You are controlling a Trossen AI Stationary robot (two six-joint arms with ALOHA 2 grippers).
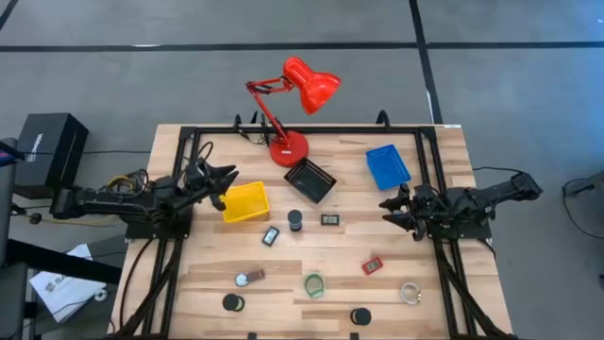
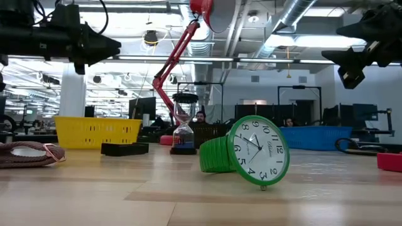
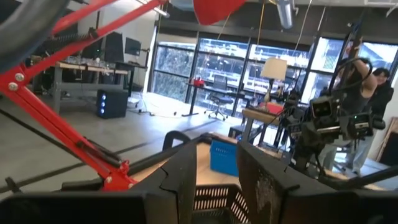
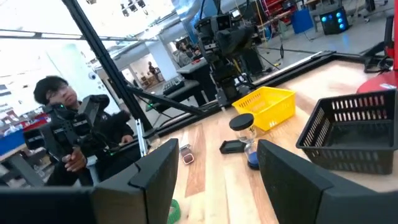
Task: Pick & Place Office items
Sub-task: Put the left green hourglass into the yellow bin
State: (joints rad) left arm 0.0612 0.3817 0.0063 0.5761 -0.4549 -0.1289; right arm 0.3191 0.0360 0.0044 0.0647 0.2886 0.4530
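Note:
The office items lie loose on the wooden table's near half. They include a green watch (image 1: 314, 285) lying on its side (image 2: 251, 154), a small hourglass (image 1: 295, 220) standing upright, and black rectangular pieces (image 1: 271, 236). There are also a red piece (image 1: 372, 266), a clear ring (image 1: 410, 293), black pucks (image 1: 232, 302) and a brown strap watch (image 1: 249, 278). My left gripper (image 1: 226, 184) hovers at the yellow tray's left edge, open (image 3: 217, 162), with nothing between its fingers. My right gripper (image 1: 392, 208) hangs open (image 4: 217, 168) at the table's right, below the blue tray, also with nothing between its fingers.
Three mesh trays stand across the table's middle: yellow (image 1: 247, 201), black (image 1: 310, 179), blue (image 1: 387, 165). A red desk lamp (image 1: 293, 104) stands at the far edge, its head reaching beyond it. A person (image 4: 59, 124) shows in the room behind.

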